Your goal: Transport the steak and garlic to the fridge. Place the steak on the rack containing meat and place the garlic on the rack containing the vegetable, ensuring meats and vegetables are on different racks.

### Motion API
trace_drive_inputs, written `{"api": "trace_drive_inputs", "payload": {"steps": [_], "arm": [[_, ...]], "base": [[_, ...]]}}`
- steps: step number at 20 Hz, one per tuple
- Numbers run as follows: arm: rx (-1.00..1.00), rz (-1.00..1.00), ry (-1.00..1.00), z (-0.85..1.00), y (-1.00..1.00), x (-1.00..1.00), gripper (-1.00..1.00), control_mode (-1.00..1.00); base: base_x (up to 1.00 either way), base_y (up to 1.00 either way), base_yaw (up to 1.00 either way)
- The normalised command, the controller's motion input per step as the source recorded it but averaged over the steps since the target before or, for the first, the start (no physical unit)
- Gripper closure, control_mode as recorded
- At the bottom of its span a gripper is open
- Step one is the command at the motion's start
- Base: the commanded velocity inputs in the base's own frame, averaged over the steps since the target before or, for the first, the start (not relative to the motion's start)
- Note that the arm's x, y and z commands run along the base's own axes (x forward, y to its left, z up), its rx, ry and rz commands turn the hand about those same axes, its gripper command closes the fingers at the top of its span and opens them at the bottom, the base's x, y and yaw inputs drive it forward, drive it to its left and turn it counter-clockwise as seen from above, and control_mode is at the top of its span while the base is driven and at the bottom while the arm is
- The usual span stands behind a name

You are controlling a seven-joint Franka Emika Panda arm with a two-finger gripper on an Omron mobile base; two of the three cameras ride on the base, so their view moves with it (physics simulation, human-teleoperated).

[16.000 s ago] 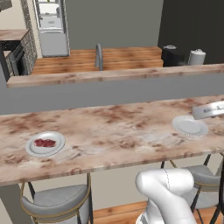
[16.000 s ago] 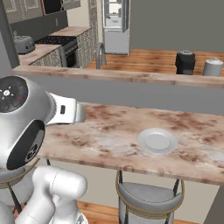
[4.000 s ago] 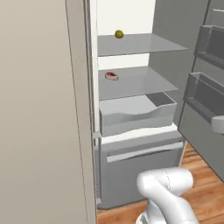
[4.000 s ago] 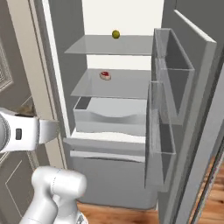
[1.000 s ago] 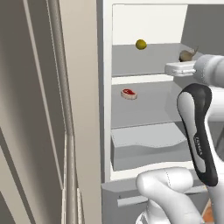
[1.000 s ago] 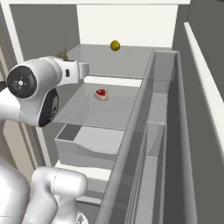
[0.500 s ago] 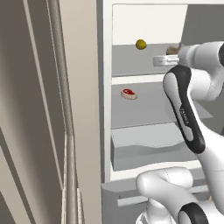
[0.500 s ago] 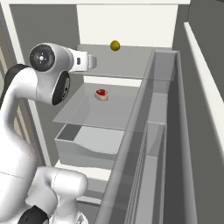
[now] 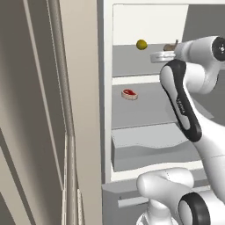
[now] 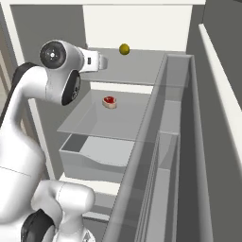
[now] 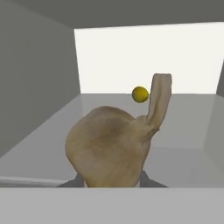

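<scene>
Fridge: steak on middle rack, yellow ball on top rack; fingers clamp garlic above top rack's open front.

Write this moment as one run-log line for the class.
gripper: shut on garlic | position: over top fridge rack | top rack: small yellow-green ball | rack below: steak | garlic: not yet set down

Arm bends up high, forearm reaching level over the top shelf's front edge, claw clamped on the garlic.
</scene>
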Motion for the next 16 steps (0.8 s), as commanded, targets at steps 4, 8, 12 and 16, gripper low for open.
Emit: {"api": "trace_drive_inputs", "payload": {"steps": [4,8,12,16], "arm": [[0.01,0.0,0.04,-0.32,-0.08,0.83,1.0,-1.0],[0.0,0.02,0.01,-0.29,-0.08,0.72,1.0,-1.0],[0.0,0.01,0.0,-0.26,-0.08,0.6,1.0,-1.0],[0.0,0.01,0.0,-0.28,-0.04,0.64,1.0,-1.0]], "base": [[0.0,0.0,0.0],[0.0,0.0,0.0],[0.0,0.0,0.0],[0.0,0.0,0.0]]}}
